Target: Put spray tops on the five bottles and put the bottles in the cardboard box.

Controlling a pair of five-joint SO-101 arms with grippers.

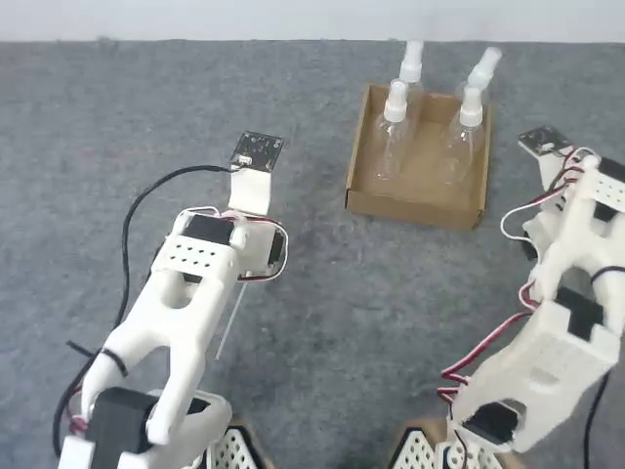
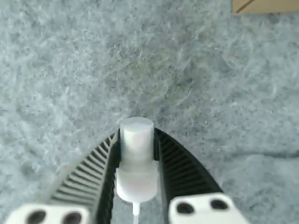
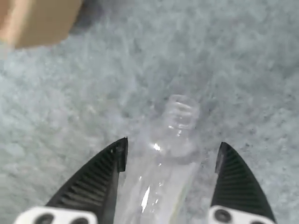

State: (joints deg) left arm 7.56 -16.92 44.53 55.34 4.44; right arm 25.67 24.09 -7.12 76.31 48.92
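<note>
My left gripper is shut on a white spray top, which lies level between the black fingers above the grey carpet. Its thin dip tube points back under the left arm. My right gripper is open, its fingers on either side of a clear bottle whose threaded neck is bare. The cardboard box sits at the back, right of centre, and holds several clear bottles fitted with white spray tops.
Grey carpet covers the table. The right arm stands just right of the box. A corner of the box shows in the left wrist view, and another corner of the box in the right wrist view.
</note>
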